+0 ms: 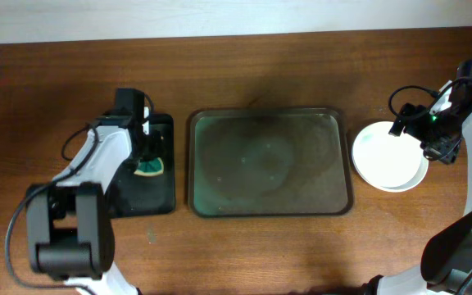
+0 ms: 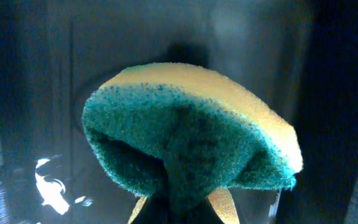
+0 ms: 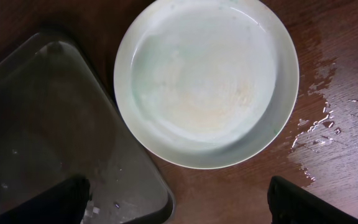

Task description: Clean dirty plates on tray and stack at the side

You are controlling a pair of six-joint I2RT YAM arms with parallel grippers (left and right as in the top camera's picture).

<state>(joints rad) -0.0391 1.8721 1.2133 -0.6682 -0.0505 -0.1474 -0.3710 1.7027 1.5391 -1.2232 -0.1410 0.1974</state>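
The left gripper (image 1: 147,161) clamps a green-and-yellow sponge (image 2: 191,143) over the small black tray (image 1: 158,195) at left. The right gripper (image 3: 176,202), jaws spread wide and holding nothing, hangs above the white plates (image 3: 207,81), stacked on the water-spotted wooden table (image 1: 301,246) just right of the filmy olive-grey tray (image 1: 269,161).

Glossy white plates (image 1: 388,156); dull olive-grey tray (image 1: 269,162); rough green-and-yellow sponge (image 2: 191,143); smooth brown wooden table (image 1: 56,82)
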